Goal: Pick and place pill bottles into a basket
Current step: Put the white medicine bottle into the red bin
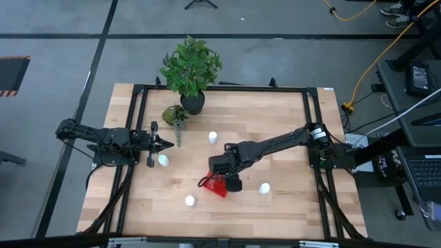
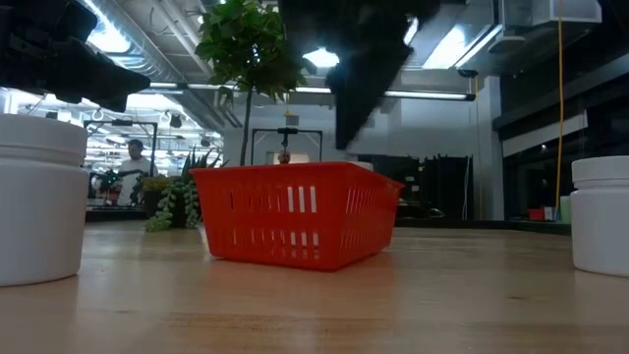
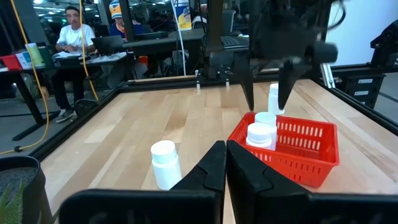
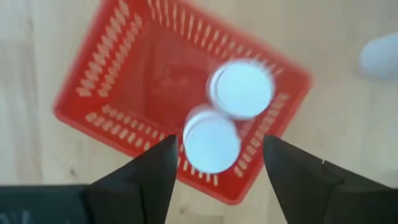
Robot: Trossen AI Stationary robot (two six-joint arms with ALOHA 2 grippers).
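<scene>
Nearest the low camera: two pill bottles on the bench, one at far left (image 2: 37,202), one at far right (image 2: 600,214), with the red basket (image 2: 295,228) between them, farther back.

Basket sits near bench centre, toward the front edge (image 1: 215,184). Two bottles stand inside it, touching or nearly so, crowded into one end (image 4: 241,88) (image 4: 211,140); the other end is bare.

Right tool (image 1: 233,180) hangs directly over the basket, fingers pointing down, about half open, holding nothing; the two basket bottles show between the fingertips in the right wrist view.

Loose bottles on the bench, overhead view: one just right of the basket (image 1: 264,188), one front-left of it (image 1: 189,201), one behind it toward the plant (image 1: 213,138), one by the left tool (image 1: 163,160).

Left tool (image 1: 165,144) rests at bench left, fingers closed together, empty.

Potted plant (image 1: 191,69) at the bench rear. A seated person (image 3: 73,37) shows in the room beyond.
</scene>
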